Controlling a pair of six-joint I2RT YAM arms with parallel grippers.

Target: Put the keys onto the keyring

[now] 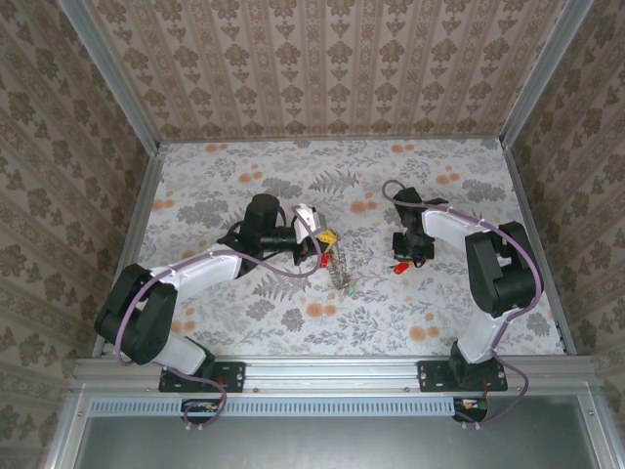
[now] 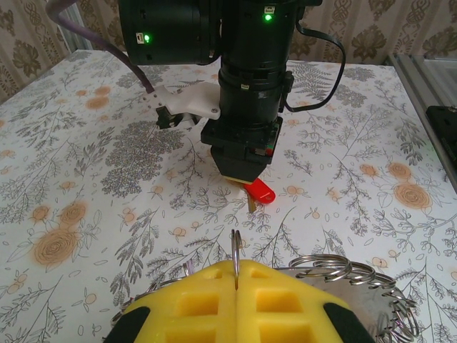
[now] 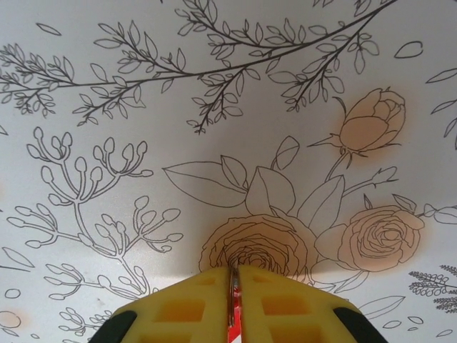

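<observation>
L tool [image 2: 235,266] is clamped shut on the keyring [image 2: 235,250]. In the L wrist cam I see the thin wire standing upright in the slit btw the yellow pads [image 2: 285,304]. A bunch of smaller split rings [image 2: 334,267] lies just right of that wire, low over the floral counter [image 2: 71,179]. R tool [image 2: 240,179] faces me from beyond the keyring, apart from it and pointing down. It's closed on a red-headed key [image 2: 260,191]. The red head sticks out to one side and the metal blade hangs under the pads toward the counter. I can't tell if the tip touches. R wrist cam agrees: yellow pads nearly together w/ a red sliver pinched in the gap, and the counter print close behind. On the top cam, a small clump of keys [image 1: 339,276] w/ red and green heads sits right at the keyring. It's too small for me to tell if they're threaded on. From that cam the R tool is off to the right of the keyring, w/ bare counter btw them.
</observation>
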